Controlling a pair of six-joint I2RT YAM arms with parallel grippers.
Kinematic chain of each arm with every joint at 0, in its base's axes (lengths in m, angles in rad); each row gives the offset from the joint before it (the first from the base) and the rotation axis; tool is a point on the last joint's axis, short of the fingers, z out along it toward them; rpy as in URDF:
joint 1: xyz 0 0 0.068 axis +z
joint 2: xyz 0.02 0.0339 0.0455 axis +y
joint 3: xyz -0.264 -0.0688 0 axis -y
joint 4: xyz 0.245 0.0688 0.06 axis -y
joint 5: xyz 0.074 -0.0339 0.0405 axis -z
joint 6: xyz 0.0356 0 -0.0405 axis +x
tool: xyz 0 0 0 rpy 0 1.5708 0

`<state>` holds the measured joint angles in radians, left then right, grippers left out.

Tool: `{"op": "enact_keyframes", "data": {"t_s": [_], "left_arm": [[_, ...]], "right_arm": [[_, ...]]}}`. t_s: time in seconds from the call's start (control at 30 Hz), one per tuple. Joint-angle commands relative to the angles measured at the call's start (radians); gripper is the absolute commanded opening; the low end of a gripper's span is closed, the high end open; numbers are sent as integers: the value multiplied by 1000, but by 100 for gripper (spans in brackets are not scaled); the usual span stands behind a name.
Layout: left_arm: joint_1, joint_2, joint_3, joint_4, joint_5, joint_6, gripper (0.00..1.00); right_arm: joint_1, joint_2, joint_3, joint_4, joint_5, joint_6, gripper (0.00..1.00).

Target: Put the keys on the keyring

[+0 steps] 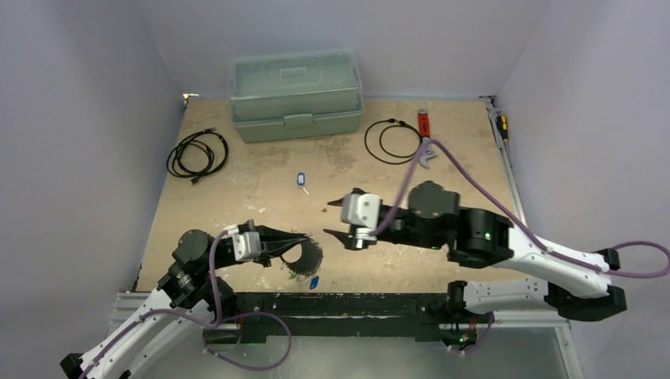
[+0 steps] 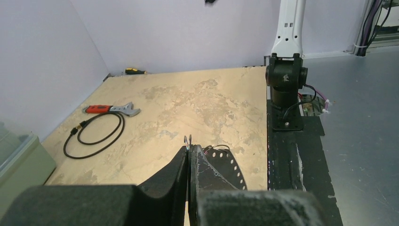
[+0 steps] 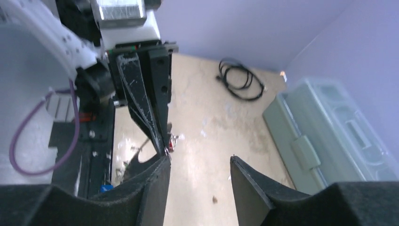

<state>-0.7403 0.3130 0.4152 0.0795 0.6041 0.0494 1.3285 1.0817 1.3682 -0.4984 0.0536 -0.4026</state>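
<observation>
Left gripper (image 2: 188, 151) pinched the keyring (image 2: 187, 139); right gripper (image 1: 333, 218) stood wide, empty. Next move likely required grasping the blue key (image 1: 301, 181).

No readable text, label, brand or number shows on anything here.

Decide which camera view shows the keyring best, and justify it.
The left wrist view: the keyring pokes up, close, from the shut left end effector. The right wrist view shows only a small glint at those tips; the top view cannot resolve it.
</observation>
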Motion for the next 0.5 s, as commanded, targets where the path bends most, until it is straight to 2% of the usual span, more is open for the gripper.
{"op": "enact_keyframes", "data": {"t_s": [0.0, 0.1, 0.23, 0.47], "left_arm": [[2, -32, 29, 61, -6, 12, 0], [2, -45, 28, 78, 2, 3, 0], [1, -63, 26, 89, 1, -8, 0], [2, -99, 16, 107, -7, -26, 0]], "right_arm": [[-82, -107, -119, 216, -140, 63, 51], [-198, -138, -181, 271, -353, 119, 47], [-267, -130, -251, 349, -527, 168, 42], [-321, -77, -322, 492, -728, 236, 28]]}}
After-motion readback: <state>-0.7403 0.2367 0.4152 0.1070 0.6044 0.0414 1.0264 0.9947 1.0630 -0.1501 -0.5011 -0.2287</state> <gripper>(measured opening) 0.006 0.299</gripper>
